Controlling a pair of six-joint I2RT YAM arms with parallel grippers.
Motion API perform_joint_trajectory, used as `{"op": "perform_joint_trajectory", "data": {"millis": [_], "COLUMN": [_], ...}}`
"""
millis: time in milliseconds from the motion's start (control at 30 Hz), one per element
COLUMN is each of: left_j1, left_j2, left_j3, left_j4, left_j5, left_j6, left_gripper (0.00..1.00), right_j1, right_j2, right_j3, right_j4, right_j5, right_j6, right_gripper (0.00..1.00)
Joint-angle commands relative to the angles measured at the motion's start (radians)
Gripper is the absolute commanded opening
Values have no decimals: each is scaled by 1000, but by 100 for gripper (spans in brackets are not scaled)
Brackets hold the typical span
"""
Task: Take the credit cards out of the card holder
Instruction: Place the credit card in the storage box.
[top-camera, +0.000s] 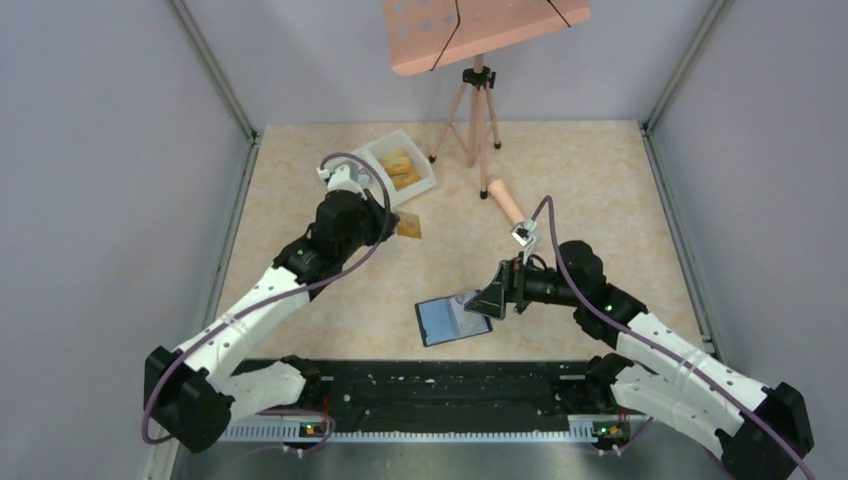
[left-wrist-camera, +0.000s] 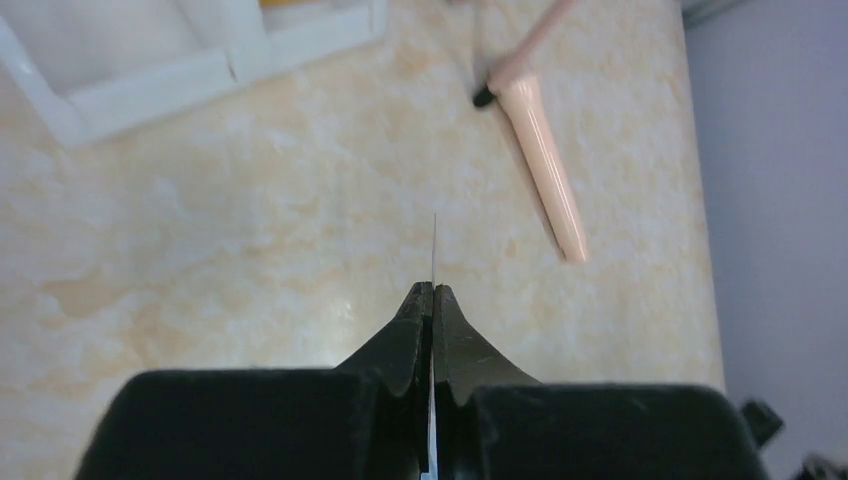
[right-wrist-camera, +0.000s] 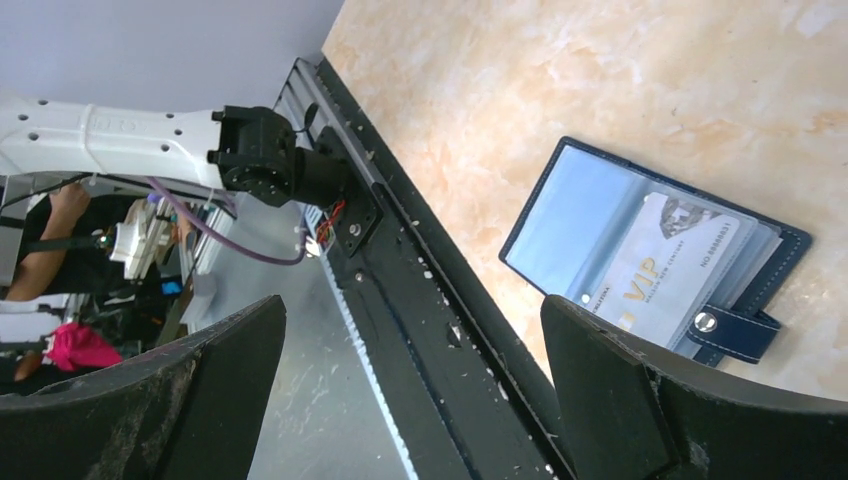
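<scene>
Two robot arms work over a marbled beige table, with the card-emptying job apparently near its end. The left pincer is pressed together on a thin yellow-orange plastic card. From the wrist camera that card shows only as an edge-on sliver. It is held just beside the white two-compartment plastic tray, where more yellow-orange cards already lie. The right pincer stands wide apart and empty, hovering well above the flat blue folding card holder. The holder lies open near the front of the table, close to the black mounting rail.

One grey-silver plastic card marked VIP sits in the holder's clear sleeve, next to the dark snap tab. That card looks light, stiff and slick, and it lies nearly flush in its pocket, offering little edge. The likeliest hold is on whichever end stands proud of the sleeve, pinched across the thin faces and drawn out along the slot. The holder is itself light and could slide or lift with the card unless pinned down. A pale pink tripod and a loose pink handle sit well apart from the holder.
</scene>
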Motion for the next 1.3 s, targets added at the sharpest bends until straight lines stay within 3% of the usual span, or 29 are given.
{"op": "perform_joint_trajectory", "data": {"millis": [0, 300, 633, 1000, 1267], "left_j1": [18, 138, 182, 196, 197], "left_j2": [125, 472, 757, 900, 916], "left_j3": [139, 354, 546, 659, 649], "left_j4": [115, 222, 349, 350, 345], "left_j5": [-328, -312, -203, -211, -170], "left_j6": [92, 186, 268, 297, 333], "left_gripper": [0, 0, 0, 0, 0], "right_j1": [-9, -9, -8, -9, -10], "right_j2": [-29, 8, 70, 144, 192], "right_j3": [15, 17, 18, 25, 24], "right_j4": [3, 35, 82, 106, 130], "right_j5": [53, 40, 35, 37, 31], "right_j6": [-1, -4, -10, -28, -30], "right_gripper": [99, 99, 99, 99, 99]}}
